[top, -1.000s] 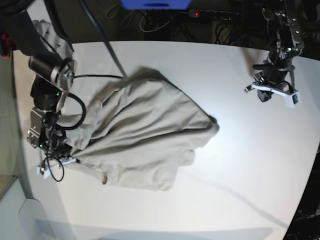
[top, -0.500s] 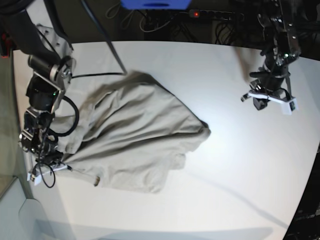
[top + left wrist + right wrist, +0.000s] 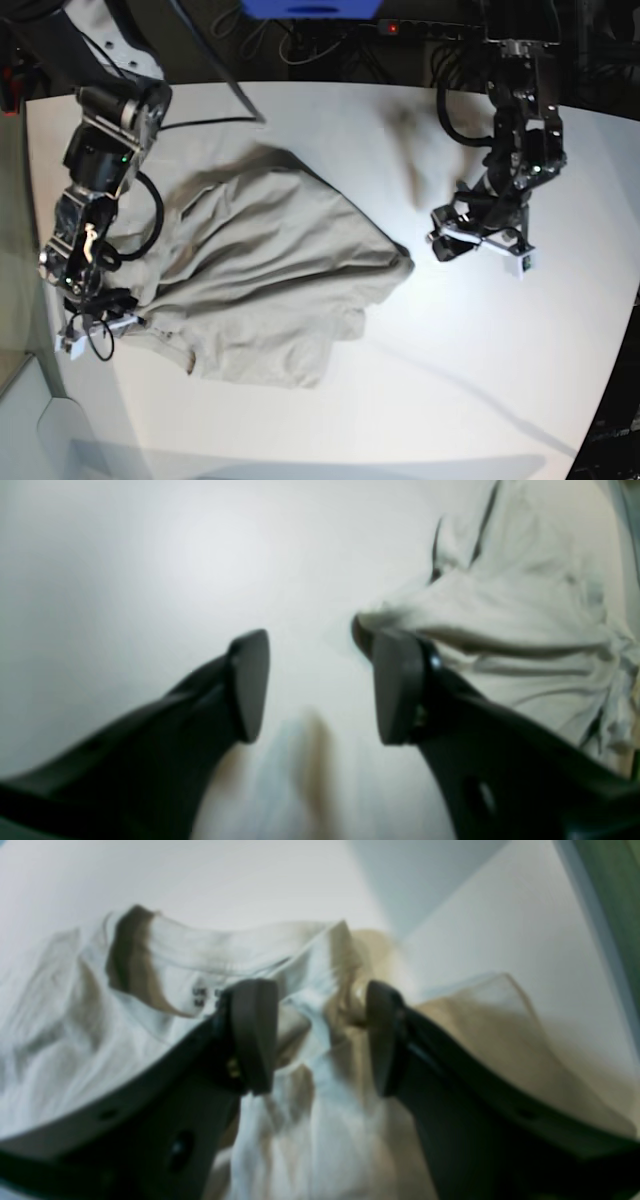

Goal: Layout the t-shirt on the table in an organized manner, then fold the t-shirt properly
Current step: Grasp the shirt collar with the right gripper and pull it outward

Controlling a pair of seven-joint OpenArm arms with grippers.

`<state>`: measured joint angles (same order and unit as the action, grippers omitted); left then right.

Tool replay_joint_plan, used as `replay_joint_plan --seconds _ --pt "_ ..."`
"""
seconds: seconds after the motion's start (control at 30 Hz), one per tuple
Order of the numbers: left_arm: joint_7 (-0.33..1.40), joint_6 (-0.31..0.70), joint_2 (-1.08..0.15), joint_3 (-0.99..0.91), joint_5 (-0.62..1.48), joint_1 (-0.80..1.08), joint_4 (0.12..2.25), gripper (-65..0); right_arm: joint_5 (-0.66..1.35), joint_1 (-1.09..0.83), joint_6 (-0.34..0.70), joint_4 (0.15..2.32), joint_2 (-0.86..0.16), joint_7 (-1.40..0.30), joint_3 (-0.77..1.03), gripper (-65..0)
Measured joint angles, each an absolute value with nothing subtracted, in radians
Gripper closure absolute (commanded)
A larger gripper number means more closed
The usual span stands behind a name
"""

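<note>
The beige t-shirt (image 3: 270, 270) lies crumpled on the white table (image 3: 450, 390), left of centre. At its left edge my right gripper (image 3: 100, 328) stands open. In the right wrist view the gripper (image 3: 320, 1035) has loose fabric in its gap, just below the collar (image 3: 150, 950) with its label. My left gripper (image 3: 447, 232) is open just right of the shirt's right corner (image 3: 400, 262). In the left wrist view the gripper (image 3: 315, 680) holds nothing, and the shirt's corner (image 3: 380, 617) lies beside its right finger (image 3: 395, 690).
A black cable (image 3: 200, 150) runs from the right arm over the table's back left. Behind the table lie a power strip (image 3: 392, 28) with a red light and a blue object (image 3: 310, 8). The table's curved edge (image 3: 610, 370) runs down the right side.
Both grippers have gone from shut to open. The left arm has swung from the far right in toward the shirt's right corner. The shirt has slid a little to the left.
</note>
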<state>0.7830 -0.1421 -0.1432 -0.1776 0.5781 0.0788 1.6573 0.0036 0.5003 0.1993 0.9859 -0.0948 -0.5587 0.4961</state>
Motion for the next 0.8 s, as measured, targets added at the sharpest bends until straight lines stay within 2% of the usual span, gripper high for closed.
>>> replay_joint_plan --seconds 0.2,0.53,0.7,0.8 --pt "0.689 -0.141 -0.146 -0.057 0.583 -0.031 1.543 -35.8 0.005 0.419 0.2 1.147 -0.054 -0.573 0.494 -30.6" --pt "0.541 -0.142 -0.096 0.047 0.578 -0.089 1.336 -35.7 0.007 0.299 0.201 1.388 -0.003 -0.724 0.488 -30.6" --pt "0.514 -0.141 -0.073 0.047 0.58 -0.131 1.245 -35.7 0.007 0.232 0.274 1.523 0.01 -0.769 0.476 -30.6" --pt "0.491 -0.141 -0.062 0.069 0.577 -0.159 1.204 -34.1 0.001 0.191 0.281 1.605 0.028 -0.807 0.464 -30.6"
